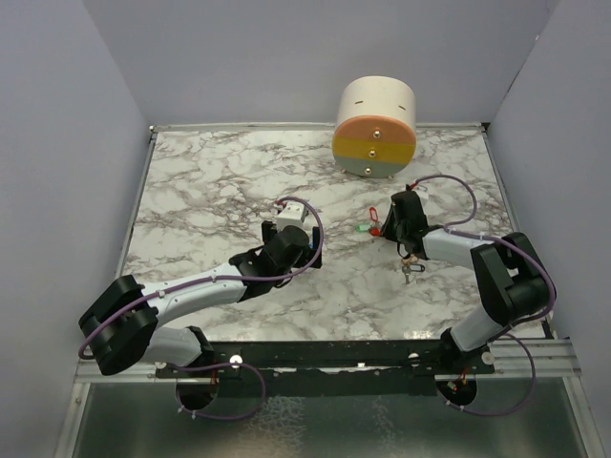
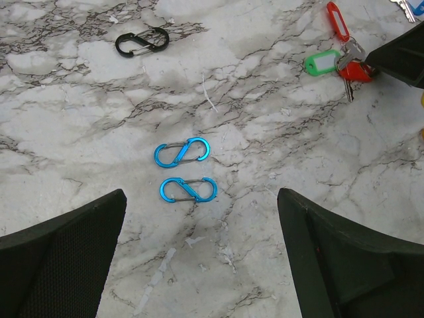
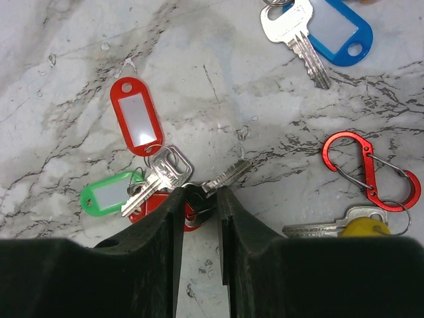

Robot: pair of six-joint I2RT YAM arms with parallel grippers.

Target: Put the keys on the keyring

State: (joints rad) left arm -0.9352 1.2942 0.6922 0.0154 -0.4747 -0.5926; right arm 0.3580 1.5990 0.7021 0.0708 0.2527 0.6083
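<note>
Clearly the key bunch [image 3: 162,175] lies on the marble table [image 3: 66,66], directly at the tips of the right gripper [image 3: 199,192]. A key's black head sits between the jaws, which stand almost together and seem to pinch it. The red tag [image 3: 136,116] and green tag [image 3: 106,195] fan out to the left, and one blade points up-right. The left gripper [image 2: 202,193] hangs well apart over two blue clips [image 2: 182,152], jaws spread wide, so the right arm is nearer.

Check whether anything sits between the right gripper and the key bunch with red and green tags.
Nothing visible does. The right gripper is right at the bunch of silver metal keys with red and green plastic tags, its fingers flanking part of it.
</note>
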